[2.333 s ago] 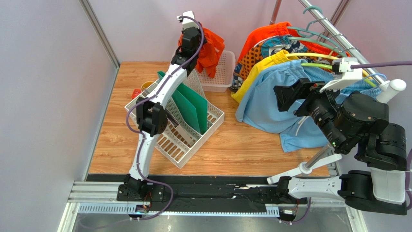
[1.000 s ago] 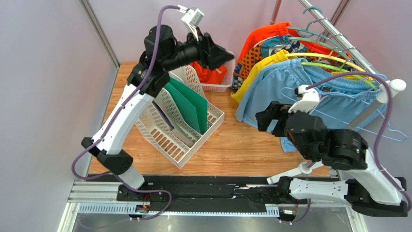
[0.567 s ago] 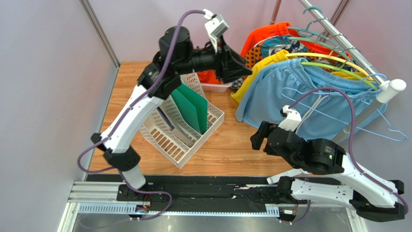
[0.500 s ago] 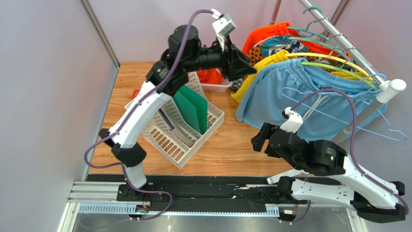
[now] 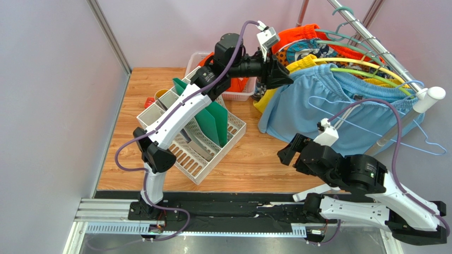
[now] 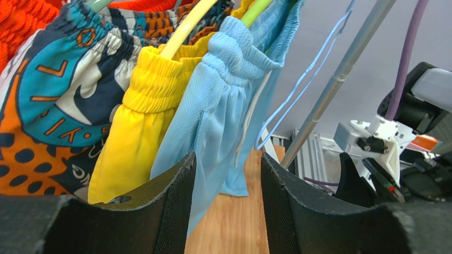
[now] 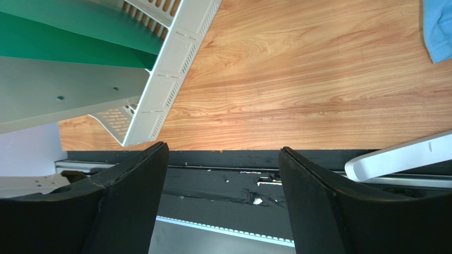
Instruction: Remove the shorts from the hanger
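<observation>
**Views.** The top view shows the rail, its far end cut off, with four pairs hung on it. From the back these are an orange pair [image 5: 297, 34], a patterned pair [image 5: 276, 63], a yellow pair [image 5: 289, 69] and the blue shorts [image 5: 307, 106]. The blue shorts are still on their green hanger [image 5: 366, 76], nearest the rail end.

The left wrist view shows the elastic waists up close: blue shorts [image 6: 223, 100], yellow pair [image 6: 138, 121] and patterned pair [image 6: 58, 95]. It also shows a blue wire hanger [image 6: 302, 90].

The right wrist view looks down on the bench [image 7: 318, 79], the rack [image 7: 175, 58] and a green folder [image 7: 69, 37].

**End effectors.** The left end effector [image 5: 278, 74] [image 6: 227, 174] is released, with its fingers parted at the hanging blue shorts. Contact with the cloth cannot be determined. The right end effector [image 5: 289, 153] [image 7: 223, 159] is released and wide apart, with nothing between the fingers, above the near bench edge.

**Obscured.**
- The left arm covers most of the basket [image 5: 236, 92].
- The right wrist view cuts the blue shorts to one corner [image 7: 437, 32].
- Small items in the rack's left cells are too small to identify.

**Containers.**
- The basket holds orange cloth [image 5: 241, 84].
- The rack [image 5: 212, 148] holds green folders [image 5: 209, 114] standing upright.
</observation>
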{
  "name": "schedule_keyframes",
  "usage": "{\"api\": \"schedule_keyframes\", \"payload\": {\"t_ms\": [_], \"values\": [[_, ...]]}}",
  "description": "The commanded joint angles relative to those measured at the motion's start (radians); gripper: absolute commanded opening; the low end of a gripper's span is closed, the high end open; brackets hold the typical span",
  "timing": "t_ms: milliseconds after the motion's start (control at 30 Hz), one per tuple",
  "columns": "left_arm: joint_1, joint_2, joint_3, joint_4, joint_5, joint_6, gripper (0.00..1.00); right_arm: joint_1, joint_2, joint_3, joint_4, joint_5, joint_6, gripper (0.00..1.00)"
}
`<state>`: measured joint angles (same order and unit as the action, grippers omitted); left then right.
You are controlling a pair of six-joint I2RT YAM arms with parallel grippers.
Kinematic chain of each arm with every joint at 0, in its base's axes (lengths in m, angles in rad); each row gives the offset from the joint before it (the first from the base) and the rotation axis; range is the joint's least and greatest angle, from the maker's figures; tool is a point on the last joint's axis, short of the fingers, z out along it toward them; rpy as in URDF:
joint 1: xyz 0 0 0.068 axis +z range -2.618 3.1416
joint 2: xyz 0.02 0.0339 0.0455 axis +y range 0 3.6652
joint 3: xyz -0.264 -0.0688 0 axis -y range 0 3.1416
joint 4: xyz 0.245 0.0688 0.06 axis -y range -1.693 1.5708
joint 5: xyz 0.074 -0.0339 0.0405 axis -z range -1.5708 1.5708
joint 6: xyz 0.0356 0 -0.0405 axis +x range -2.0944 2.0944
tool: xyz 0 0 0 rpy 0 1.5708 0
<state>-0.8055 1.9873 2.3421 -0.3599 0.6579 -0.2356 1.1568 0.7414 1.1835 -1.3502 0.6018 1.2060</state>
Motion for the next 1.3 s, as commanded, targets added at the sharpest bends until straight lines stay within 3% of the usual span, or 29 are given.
{"api": "schedule_keyframes", "payload": {"t_ms": [0,300,767,967,1267], "values": [[-0.011,0.01,-0.038,0.159,0.082,0.025,0.54,-0.002,-0.03,0.047,-0.076,0.039,0.026,0.8],[-0.021,0.082,-0.01,0.185,0.057,0.098,0.59,-0.003,-0.037,0.073,-0.072,0.033,-0.028,0.8],[-0.047,0.084,-0.047,0.207,0.039,0.11,0.54,-0.002,-0.086,0.07,-0.102,0.027,-0.014,0.8],[-0.047,-0.028,-0.176,0.266,-0.03,0.157,0.67,-0.002,-0.094,0.059,-0.095,0.021,-0.011,0.8],[-0.047,-0.048,-0.147,0.279,-0.096,0.234,0.76,-0.002,-0.091,0.067,-0.089,0.015,-0.013,0.79]]}}
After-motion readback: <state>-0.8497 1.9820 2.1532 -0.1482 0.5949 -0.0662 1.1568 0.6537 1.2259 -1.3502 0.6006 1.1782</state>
